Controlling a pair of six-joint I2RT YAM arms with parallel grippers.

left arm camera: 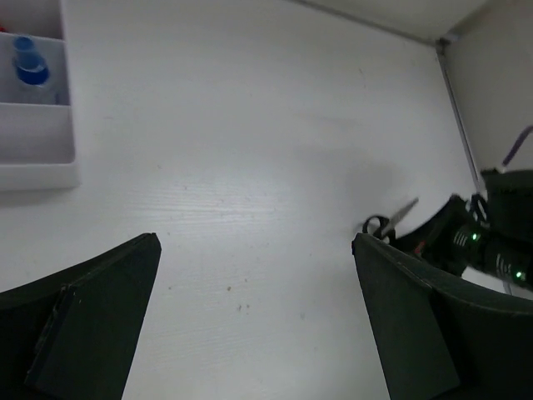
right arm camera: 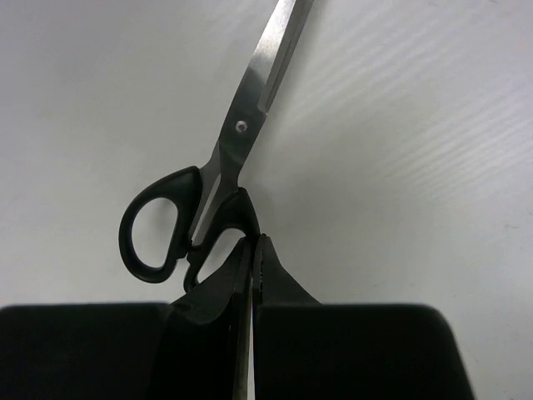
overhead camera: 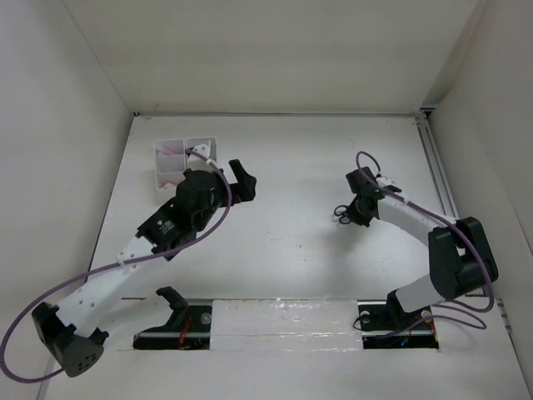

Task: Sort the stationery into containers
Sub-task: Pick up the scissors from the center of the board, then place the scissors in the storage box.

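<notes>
The black-handled scissors (right arm camera: 229,179) lie on the white table with their blades pointing away from my right gripper (right arm camera: 253,242), which is shut on the rim of one handle loop. They also show in the top view (overhead camera: 341,216) and the left wrist view (left arm camera: 390,222). My right gripper (overhead camera: 353,212) is at mid-right of the table. My left gripper (overhead camera: 242,180) is open and empty over bare table (left arm camera: 254,242), just right of the white organiser tray (overhead camera: 200,147). The tray (left arm camera: 37,162) holds a blue-capped clear bottle (left arm camera: 32,67) and pink items (overhead camera: 171,151). No pens or highlighters are visible.
White walls enclose the table on the left, back and right. A metal rail (overhead camera: 437,171) runs along the right edge. Purple cables (overhead camera: 218,221) loop from both arms. The arm bases (overhead camera: 179,321) sit at the near edge.
</notes>
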